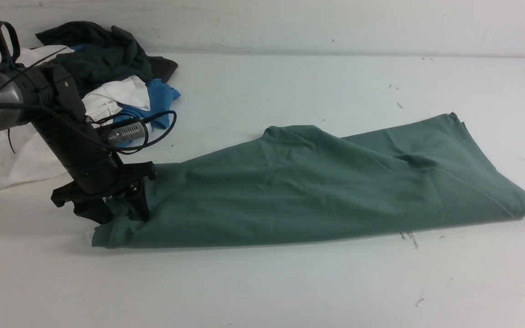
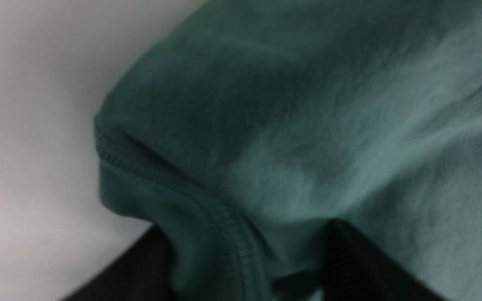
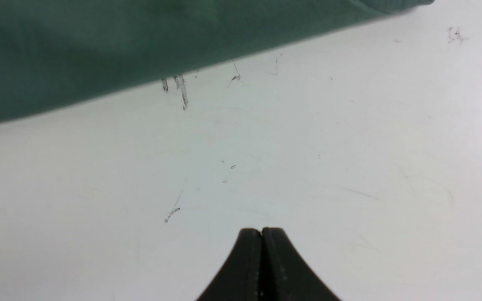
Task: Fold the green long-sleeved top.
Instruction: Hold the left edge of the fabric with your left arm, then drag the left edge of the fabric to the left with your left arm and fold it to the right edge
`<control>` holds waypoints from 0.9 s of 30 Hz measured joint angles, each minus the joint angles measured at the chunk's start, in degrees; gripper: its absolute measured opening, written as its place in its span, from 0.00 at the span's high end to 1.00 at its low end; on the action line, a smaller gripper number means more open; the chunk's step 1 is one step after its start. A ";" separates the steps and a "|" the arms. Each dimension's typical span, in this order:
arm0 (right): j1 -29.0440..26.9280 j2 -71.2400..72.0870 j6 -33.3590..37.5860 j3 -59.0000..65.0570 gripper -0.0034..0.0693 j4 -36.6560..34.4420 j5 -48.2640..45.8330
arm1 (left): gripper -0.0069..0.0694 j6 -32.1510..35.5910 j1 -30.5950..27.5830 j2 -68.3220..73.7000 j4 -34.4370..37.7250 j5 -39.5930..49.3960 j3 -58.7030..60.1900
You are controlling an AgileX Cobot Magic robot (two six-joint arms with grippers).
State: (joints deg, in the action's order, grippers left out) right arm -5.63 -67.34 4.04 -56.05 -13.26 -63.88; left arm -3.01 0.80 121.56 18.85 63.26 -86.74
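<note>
Sage-green top [image 1: 317, 191], long rumpled band

Straddling one end of the green long-sleeved top [image 1: 317, 187] with left claw [image 1: 115, 210], prongs apart; stretched rightward from claw across bench [image 1: 262, 282]; heaped clothes [image 1: 107, 77] beyond claw.

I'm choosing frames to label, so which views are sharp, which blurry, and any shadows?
Front view: sharp, evenly lit, soft shadow along the near edge of the top and under the left gripper. Left wrist view: too close, top blurred, only its stitching reads. Right wrist view: table scuffs crisp, the shut right gripper dark but clear.
</note>
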 joint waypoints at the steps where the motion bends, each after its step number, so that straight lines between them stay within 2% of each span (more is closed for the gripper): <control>1: 0.00 0.00 0.00 0.00 0.97 -0.10 0.00 | 0.53 0.55 0.19 0.12 0.46 0.20 0.00; 3: 0.00 0.00 0.00 0.00 0.97 -0.30 0.00 | 0.73 2.15 0.41 0.12 0.99 0.93 0.07; 6: 0.00 0.00 0.29 0.00 0.97 -0.24 -0.07 | 0.87 4.32 -0.07 -0.90 0.35 1.94 0.83; 11: 0.00 0.00 0.44 0.00 0.97 0.47 -0.48 | 0.89 4.84 -4.58 -7.85 -4.01 4.60 1.44; 13: 0.00 0.00 0.44 0.00 0.97 0.54 -0.48 | 0.89 4.91 -9.81 -14.74 -6.88 5.45 0.43; 14: 0.00 0.00 0.44 0.00 0.97 0.54 -0.48 | 0.89 4.91 -10.71 -15.75 -7.06 5.54 0.28; 15: 0.00 0.00 0.47 0.00 0.97 0.54 -0.48 | 0.89 4.91 -14.28 -19.25 -7.23 6.24 -1.14; 16: 0.00 0.00 0.47 0.00 0.97 0.54 -0.48 | 0.89 4.91 -14.73 -19.65 -7.18 6.30 -1.58; 17: 0.00 0.00 0.47 0.00 0.97 0.54 -0.53 | 0.89 4.91 -17.88 -22.23 -6.05 6.58 -3.51; 19: 0.00 0.00 0.47 0.00 0.97 0.54 -0.99 | 0.89 5.28 -19.80 -23.94 -3.34 7.22 -5.59; 21: 0.00 0.00 0.47 0.00 0.97 0.54 -1.43 | 0.89 6.18 -20.03 -24.93 0.16 7.34 -7.21; 23: 0.00 0.00 0.47 0.00 0.97 0.39 -1.68 | 0.89 7.59 -17.59 -25.45 6.08 7.34 -9.23; 27: 0.00 0.00 0.47 0.00 0.97 0.27 -1.76 | 0.89 9.31 -7.55 -24.34 14.21 7.34 -10.21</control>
State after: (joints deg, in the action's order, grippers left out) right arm -5.63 -67.34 4.51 -56.05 -12.99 -65.64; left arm 6.30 -6.76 97.22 33.06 70.61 -96.95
